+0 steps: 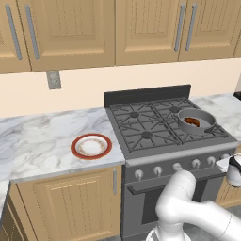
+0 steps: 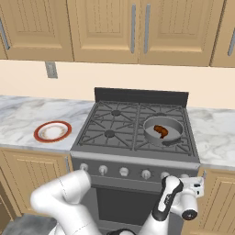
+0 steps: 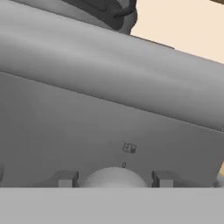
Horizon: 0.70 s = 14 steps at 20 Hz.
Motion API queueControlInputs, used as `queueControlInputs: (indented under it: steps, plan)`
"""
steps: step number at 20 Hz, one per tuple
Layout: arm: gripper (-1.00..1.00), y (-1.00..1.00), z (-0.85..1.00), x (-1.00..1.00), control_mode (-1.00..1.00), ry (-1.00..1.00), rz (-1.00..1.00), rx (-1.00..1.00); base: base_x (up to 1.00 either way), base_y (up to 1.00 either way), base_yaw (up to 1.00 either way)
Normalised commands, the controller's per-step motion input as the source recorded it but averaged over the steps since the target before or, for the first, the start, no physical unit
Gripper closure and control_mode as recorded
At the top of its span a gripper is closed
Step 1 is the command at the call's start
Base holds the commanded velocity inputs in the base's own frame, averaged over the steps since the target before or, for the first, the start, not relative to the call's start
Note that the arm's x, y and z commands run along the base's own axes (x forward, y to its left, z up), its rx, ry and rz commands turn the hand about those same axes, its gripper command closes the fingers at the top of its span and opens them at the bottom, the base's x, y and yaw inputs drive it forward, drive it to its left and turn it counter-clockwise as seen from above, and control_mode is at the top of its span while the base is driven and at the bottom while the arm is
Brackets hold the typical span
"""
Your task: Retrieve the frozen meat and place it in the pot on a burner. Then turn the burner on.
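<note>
The grey pot (image 1: 195, 120) (image 2: 163, 129) sits on the stove's front right burner, its short handle pointing toward the front. The reddish-brown frozen meat (image 1: 191, 121) (image 2: 160, 131) lies inside it. My gripper (image 3: 113, 181) (image 2: 196, 183) (image 1: 231, 163) is low at the right end of the stove's front panel. In the hand view a round knob (image 3: 113, 174) stands between the two grey fingertips (image 3: 65, 178), which flank it with small gaps on either side. The gripper is open.
A red-rimmed white plate (image 1: 91, 146) (image 2: 53, 131) rests on the marble counter left of the stove. A row of several knobs (image 2: 124, 171) (image 1: 177, 166) runs along the stove's front panel. Wooden cabinets hang above.
</note>
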Motion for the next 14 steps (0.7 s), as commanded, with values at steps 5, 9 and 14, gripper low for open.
queueControlInputs:
  steps: [5, 9, 14]
  plan:
    - [1.0, 0.09, -0.02, 0.0, -1.0, -0.09, 0.15, -0.32, 0.0, 0.0, 0.0]
    - [1.0, 0.1, -0.19, 0.0, -1.0, 0.0, 0.15, -0.36, 0.0, 0.0, 0.0]
    - [1.0, 0.17, -0.26, 0.0, -1.0, 0.0, 0.16, -0.43, 0.0, 0.0, 0.0]
